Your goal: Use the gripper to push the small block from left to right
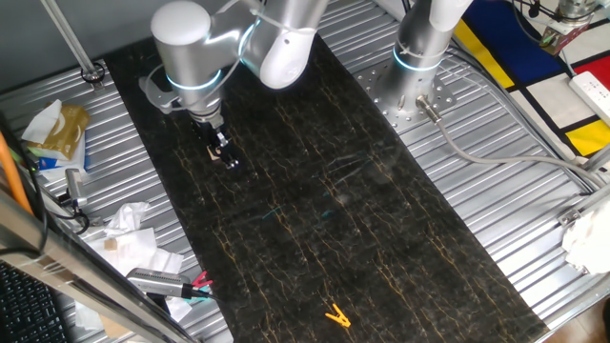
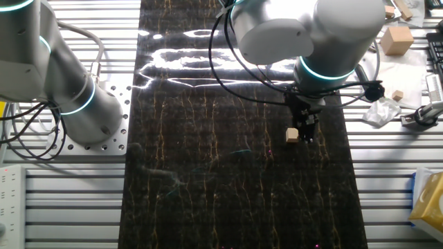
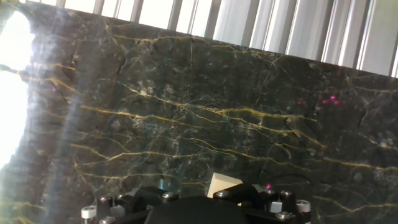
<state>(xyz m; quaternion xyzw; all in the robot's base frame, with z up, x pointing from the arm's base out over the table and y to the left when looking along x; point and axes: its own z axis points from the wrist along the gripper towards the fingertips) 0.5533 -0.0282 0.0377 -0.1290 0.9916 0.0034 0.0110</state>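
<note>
The small block (image 2: 292, 135) is a tiny pale tan cube on the dark marble mat (image 2: 208, 173). My gripper (image 2: 306, 133) is a narrow black tool below the teal-ringed silver arm. Its fingers are together and its tip is down at the mat, right beside the block and touching or nearly touching its right face in this view. In the first fixed view my gripper (image 1: 227, 154) stands over the mat's far left part, and the block is visible right at its fingers. In the hand view the block (image 3: 222, 185) sits just ahead of the gripper's dark body (image 3: 199, 210).
A yellow-orange clip (image 1: 335, 315) lies on the mat's near end. Crumpled tissue (image 1: 129, 238) and pens (image 1: 162, 281) lie off the mat's left edge. A second arm's base (image 1: 419, 57) stands beside the mat. Larger wooden blocks (image 2: 396, 39) lie on the ribbed table.
</note>
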